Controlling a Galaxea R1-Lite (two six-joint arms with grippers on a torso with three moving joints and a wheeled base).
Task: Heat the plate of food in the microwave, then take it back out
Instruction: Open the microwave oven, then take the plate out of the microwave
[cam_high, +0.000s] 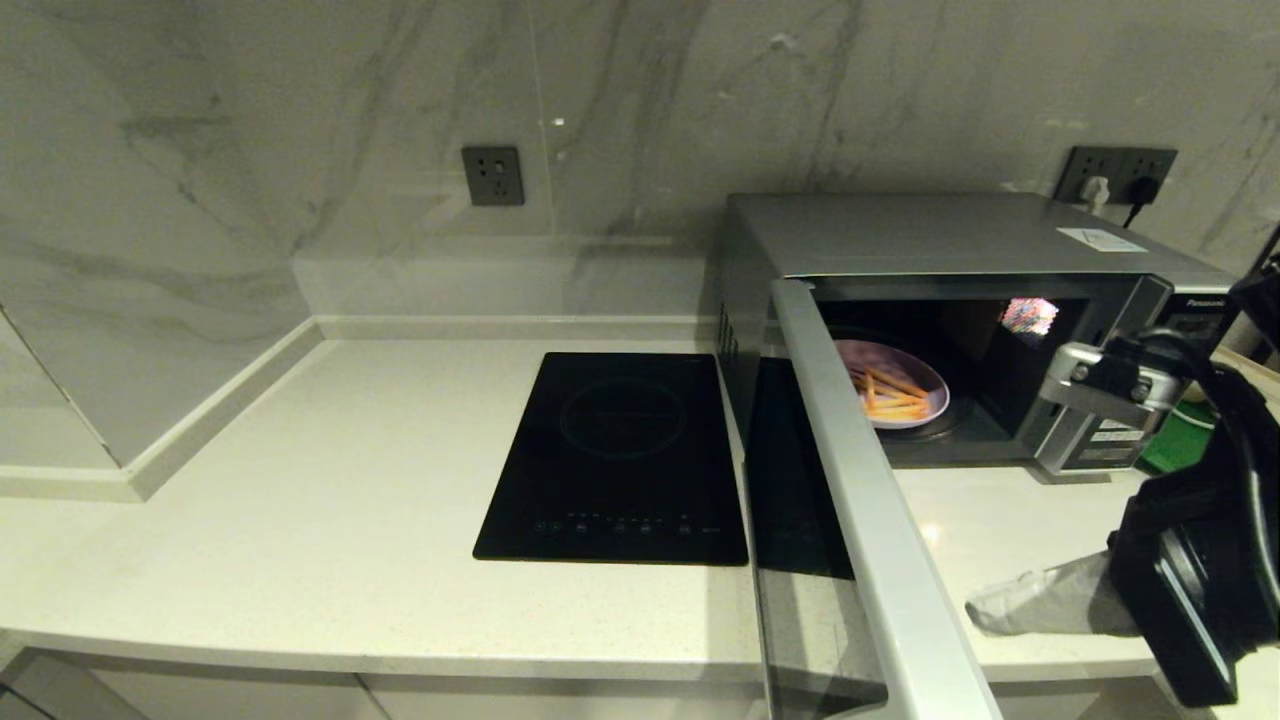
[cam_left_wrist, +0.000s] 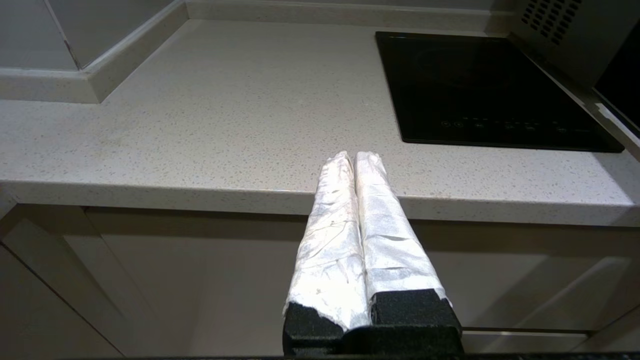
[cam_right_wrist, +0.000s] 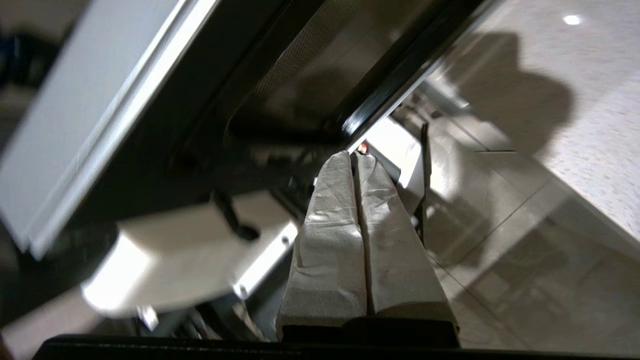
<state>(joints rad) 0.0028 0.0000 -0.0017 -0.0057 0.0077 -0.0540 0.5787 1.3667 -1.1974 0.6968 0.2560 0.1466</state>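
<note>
The silver microwave (cam_high: 950, 235) stands at the back right of the counter with its door (cam_high: 870, 500) swung wide open toward me. Inside on the turntable sits the lilac plate (cam_high: 870, 352) with orange-yellow fries (cam_high: 893, 392). My right gripper (cam_high: 975, 610) is well above the counter's front right, just right of the open door, fingers shut on nothing. In the right wrist view its tips (cam_right_wrist: 354, 156) point at the door's dark inner side (cam_right_wrist: 300, 75). My left gripper (cam_left_wrist: 354, 156) hangs shut and empty higher than the counter's front edge, out of the head view.
A flat black induction hob (cam_high: 620, 455) lies left of the microwave. A green tray (cam_high: 1185, 445) shows behind the right arm, beside the microwave. The open door juts out past the counter's front edge. Marble walls with outlets (cam_high: 493, 175) close off the back and left.
</note>
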